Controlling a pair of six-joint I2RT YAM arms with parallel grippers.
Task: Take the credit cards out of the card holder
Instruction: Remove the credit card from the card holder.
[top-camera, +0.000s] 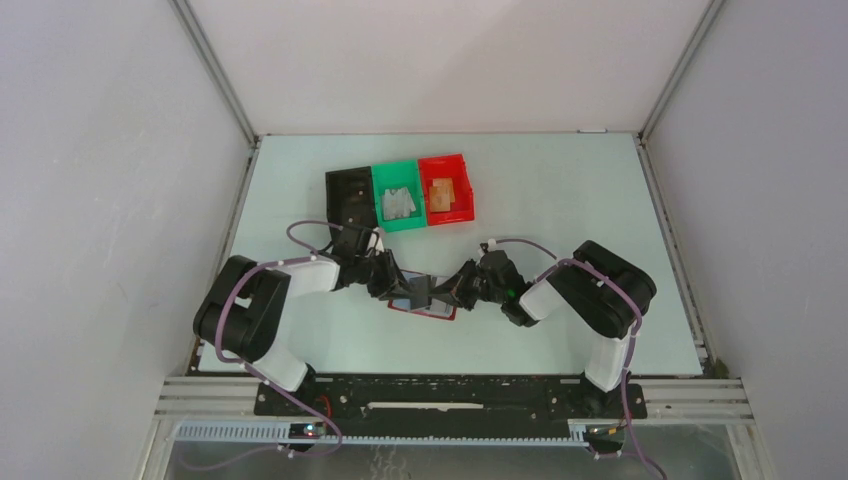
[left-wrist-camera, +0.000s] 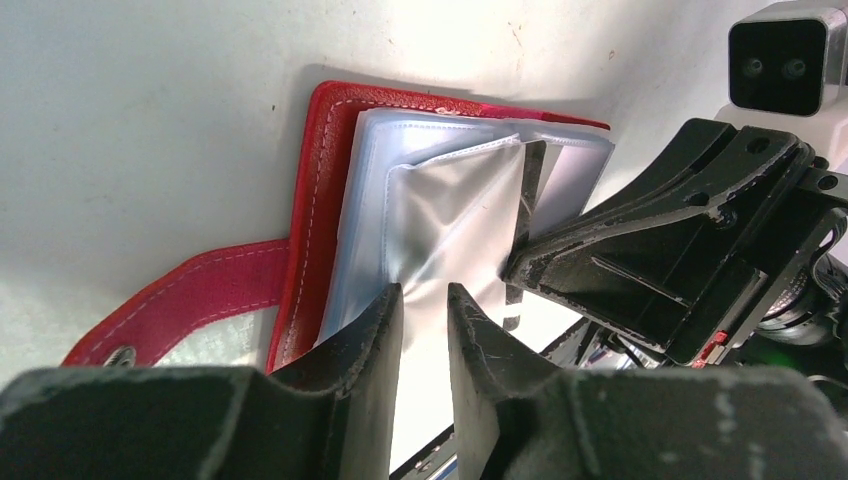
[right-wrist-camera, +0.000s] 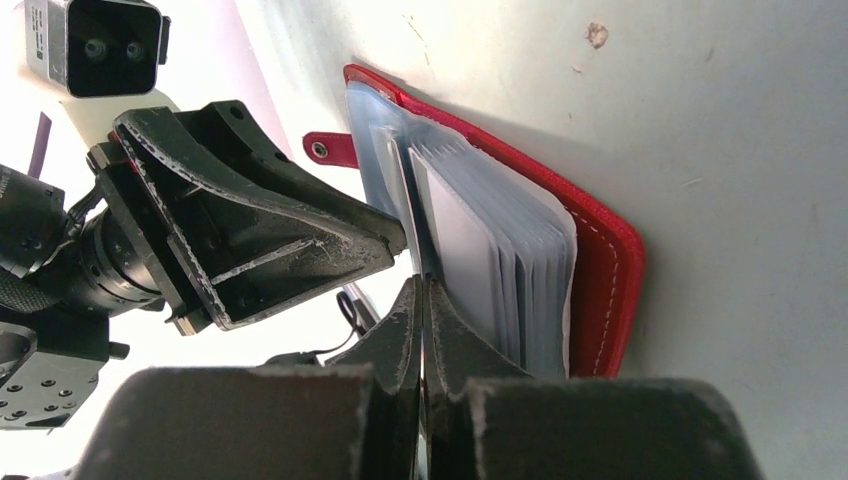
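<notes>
**Left wrist view.** The left pincer (left-wrist-camera: 425, 300) is standing narrowly apart, with a clear sleeve (left-wrist-camera: 450, 210) of the card holder (left-wrist-camera: 320, 170) running down into the gap. Whether the sleeve is being pinched cannot be told. The strap tab (left-wrist-camera: 200, 290) is lying flat on the tabletop (left-wrist-camera: 150, 100), showing its full length here and only its snap end in the right wrist view.

**Right wrist view.** The right pincer (right-wrist-camera: 422, 295) is sitting closed, its fingertips pressing together at the near edge of the fanned sleeves. Only this view is showing the leaves edge-on against the red cover.

**Top view.** Only this view is showing both arms meeting over the open card holder at mid-tabletop. Farther back, 3 bins are sitting in a touching row, well apart from the card holder:
- a black bin (top-camera: 345, 190)
- a green bin (top-camera: 385, 178) holding a grey card (top-camera: 398, 203)
- a red bin (top-camera: 463, 185) holding a tan card (top-camera: 441, 195)
</notes>
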